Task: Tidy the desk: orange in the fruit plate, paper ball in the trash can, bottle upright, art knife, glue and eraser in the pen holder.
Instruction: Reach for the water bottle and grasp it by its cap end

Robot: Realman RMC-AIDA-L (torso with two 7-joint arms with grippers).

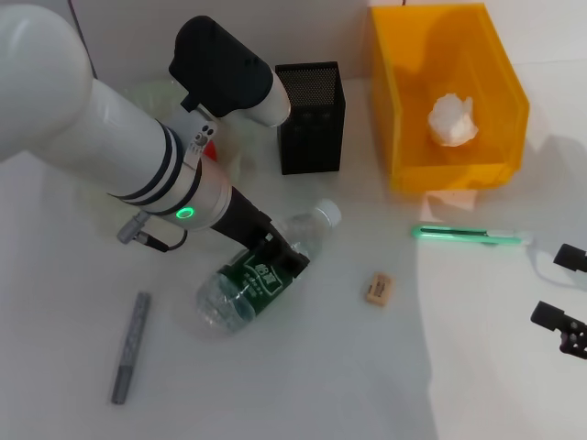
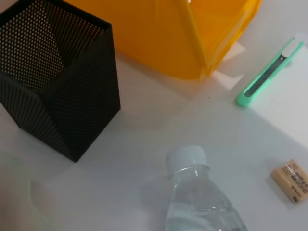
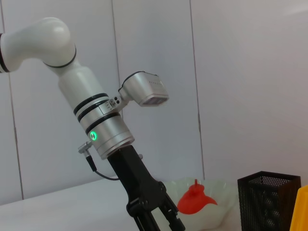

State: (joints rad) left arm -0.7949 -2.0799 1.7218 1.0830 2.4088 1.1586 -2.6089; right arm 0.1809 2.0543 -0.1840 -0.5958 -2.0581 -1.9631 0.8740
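Bottle step's up: left gripper [image 1: 275, 259] looks open at the small clear plastic green-labelled bottle [image 1: 254, 276], though its jaws are hard to see, lying just before the black mesh pen holder [image 1: 312, 117]. Next, tip it upright. Right gripper [image 1: 561, 298] idles, jaws apart.

A white table [image 1: 385, 385] is seen under uneven light. Behind the table, a pale wall [image 3: 231, 72] divided by thin vertical seams is shown.

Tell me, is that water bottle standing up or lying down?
Lying down. The bottle rests on its side on the table, cap toward the pen holder, with the left gripper at its green label.
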